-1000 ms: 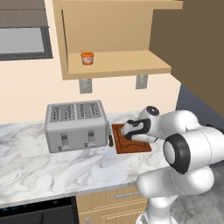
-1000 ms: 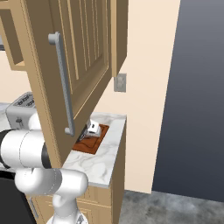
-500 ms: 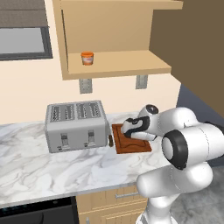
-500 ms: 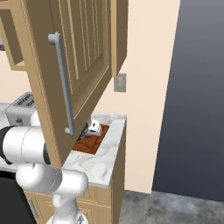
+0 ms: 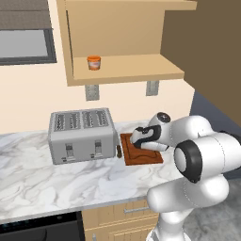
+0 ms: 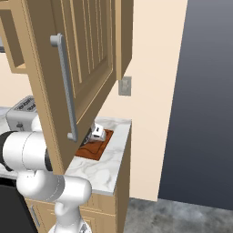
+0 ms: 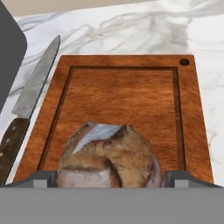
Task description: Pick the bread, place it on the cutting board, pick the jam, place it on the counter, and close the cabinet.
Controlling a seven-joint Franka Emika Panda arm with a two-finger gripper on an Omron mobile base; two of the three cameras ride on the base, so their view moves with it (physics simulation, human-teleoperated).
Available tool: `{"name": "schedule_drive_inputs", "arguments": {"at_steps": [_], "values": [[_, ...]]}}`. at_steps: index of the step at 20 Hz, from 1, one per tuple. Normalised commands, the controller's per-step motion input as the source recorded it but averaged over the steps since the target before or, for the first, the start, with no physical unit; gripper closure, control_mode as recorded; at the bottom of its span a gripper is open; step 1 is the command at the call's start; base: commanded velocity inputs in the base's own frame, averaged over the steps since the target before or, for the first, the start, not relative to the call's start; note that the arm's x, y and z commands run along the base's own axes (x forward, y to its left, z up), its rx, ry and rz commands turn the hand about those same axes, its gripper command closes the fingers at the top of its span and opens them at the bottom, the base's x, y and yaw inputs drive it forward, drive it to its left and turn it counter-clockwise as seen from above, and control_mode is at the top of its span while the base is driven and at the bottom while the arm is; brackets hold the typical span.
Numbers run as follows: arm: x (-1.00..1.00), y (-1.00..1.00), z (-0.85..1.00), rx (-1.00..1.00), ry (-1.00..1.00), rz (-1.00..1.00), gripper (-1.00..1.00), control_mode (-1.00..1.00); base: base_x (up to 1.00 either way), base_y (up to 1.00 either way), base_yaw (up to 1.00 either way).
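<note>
On the cutting board (image 7: 124, 98), the jaws (image 7: 111, 176) stand wide, one fingertip (image 7: 43, 177) on either side of the bread (image 7: 109, 157) with a little room showing between tip and crust, so the loaf sits on the wood rather than being gripped. The bread is lumpy and domed, brown with a pale grey patch on top, and lies at the near end of the board inside the grooved border. The board is reddish-brown wood, rectangular, with a small round hole in one far corner; most of its surface beyond the loaf is bare. Just beside one long edge lies a knife (image 7: 28, 105) with a grey blade and dark wooden handle, parallel to the board. The table (image 5: 56, 181) is white marble with grey veins over light wooden drawers, and the board (image 5: 141, 155) lies near its right end. A steel four-slot toaster (image 5: 82, 136) stands just left of the board. Above, the cabinet (image 5: 122, 42) stands open, and the jam (image 5: 93, 62), a squat orange jar, sits on its shelf. The panelled door (image 6: 84, 68) with its long bar handle (image 6: 66, 86) hangs out over the table.
</note>
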Motion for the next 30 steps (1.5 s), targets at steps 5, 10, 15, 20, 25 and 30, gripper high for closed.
{"name": "schedule_drive_inputs", "arguments": {"at_steps": [5,10,15,20,25,30], "values": [[-0.02,0.0,0.11,0.0,-0.05,0.01,-1.0,-1.0,0.0,0.0,0.0],[-0.08,0.0,0.2,0.0,-0.12,0.02,-1.0,-1.0,0.0,0.0,0.0],[-0.09,0.0,0.25,0.0,-0.15,0.01,-1.0,-1.0,0.0,0.0,0.0],[-0.12,0.0,0.3,0.0,-0.17,0.01,-1.0,-1.0,0.0,0.0,0.0],[-0.09,0.0,0.32,0.0,-0.16,0.01,-1.0,-1.0,0.0,0.0,0.0],[-0.17,0.0,0.23,0.0,-0.15,0.01,-1.0,-1.0,0.0,0.0,0.0]]}}
